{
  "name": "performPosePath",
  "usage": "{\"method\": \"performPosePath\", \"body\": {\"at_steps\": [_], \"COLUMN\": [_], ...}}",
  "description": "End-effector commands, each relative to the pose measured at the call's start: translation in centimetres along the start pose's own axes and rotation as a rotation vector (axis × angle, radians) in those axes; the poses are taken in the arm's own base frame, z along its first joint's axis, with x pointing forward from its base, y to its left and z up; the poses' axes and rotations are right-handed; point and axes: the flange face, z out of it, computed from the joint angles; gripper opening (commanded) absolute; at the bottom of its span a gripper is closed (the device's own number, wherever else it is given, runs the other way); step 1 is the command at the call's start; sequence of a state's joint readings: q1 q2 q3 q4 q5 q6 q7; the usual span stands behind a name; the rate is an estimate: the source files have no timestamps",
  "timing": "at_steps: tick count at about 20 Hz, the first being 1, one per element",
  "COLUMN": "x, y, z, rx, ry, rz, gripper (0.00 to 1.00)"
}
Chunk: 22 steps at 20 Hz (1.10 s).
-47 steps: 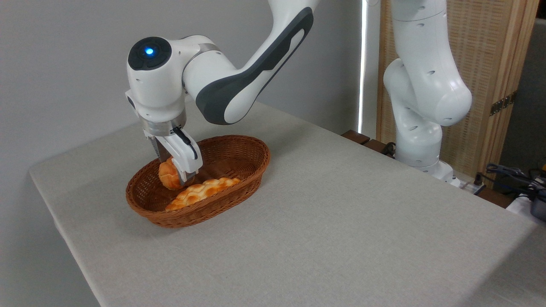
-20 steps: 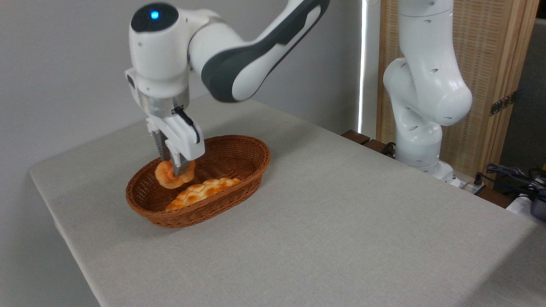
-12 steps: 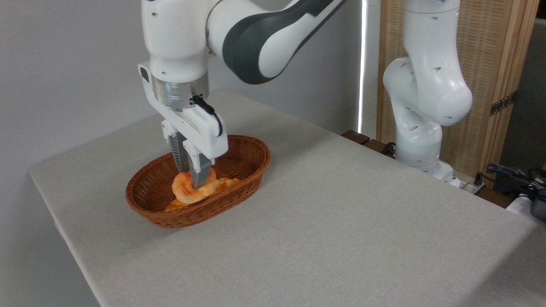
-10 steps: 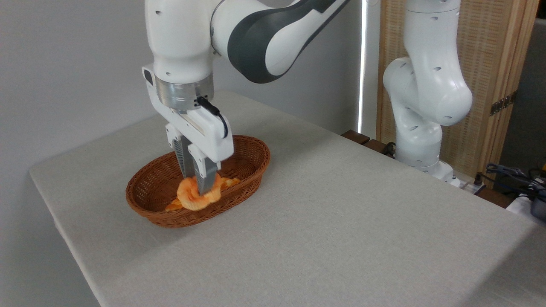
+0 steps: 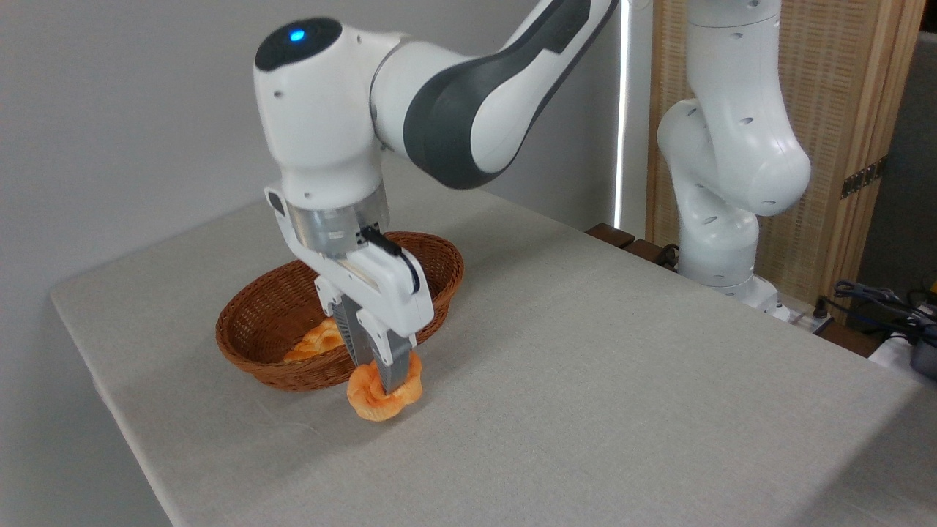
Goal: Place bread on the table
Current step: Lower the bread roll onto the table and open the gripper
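Grey-beige cloth covers a large rectangular table (image 5: pixel 585 380), with a plain grey wall behind it. A white robot arm's two-finger gripper (image 5: pixel 383 382) pinches a small round orange-golden bun (image 5: pixel 384 395) just in front of a brown oval wicker basket (image 5: pixel 278 326), low over the cloth; contact with it is unclear. A long braided golden loaf (image 5: pixel 316 342) lies inside the basket.

Pinched in the gripper (image 5: pixel 382 384), the bread (image 5: pixel 384 395) looks smooth, faintly glossy orange. Beneath it the table (image 5: pixel 585 380) wears matt, woven grey-beige cloth. Behind the gripper, the basket (image 5: pixel 252 337) is rough brown wicker. The arm (image 5: pixel 329 139) above is glossy white plastic with a brushed metal wrist ring.
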State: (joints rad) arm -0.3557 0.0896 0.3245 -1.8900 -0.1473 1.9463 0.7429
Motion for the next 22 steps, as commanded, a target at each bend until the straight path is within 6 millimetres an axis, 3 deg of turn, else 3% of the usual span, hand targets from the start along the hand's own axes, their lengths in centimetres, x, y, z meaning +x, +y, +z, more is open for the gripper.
{"method": "performPosePath", "body": {"at_steps": [1, 8, 17, 22], "x": [-0.4, -0.1, 0.7, 1.5], "y": [-0.6, -0.7, 1.2, 3.0], "z": [0.0, -0.5, -5.8, -6.8], "rx": [0.002, 0.019, 0.054, 0.062], "ry": [-0.023, -0.004, 0.088, 0.096], "rz": [0.013, 0.014, 0.038, 0.08], "gripper": [1.0, 1.0, 1.0, 1.0]}}
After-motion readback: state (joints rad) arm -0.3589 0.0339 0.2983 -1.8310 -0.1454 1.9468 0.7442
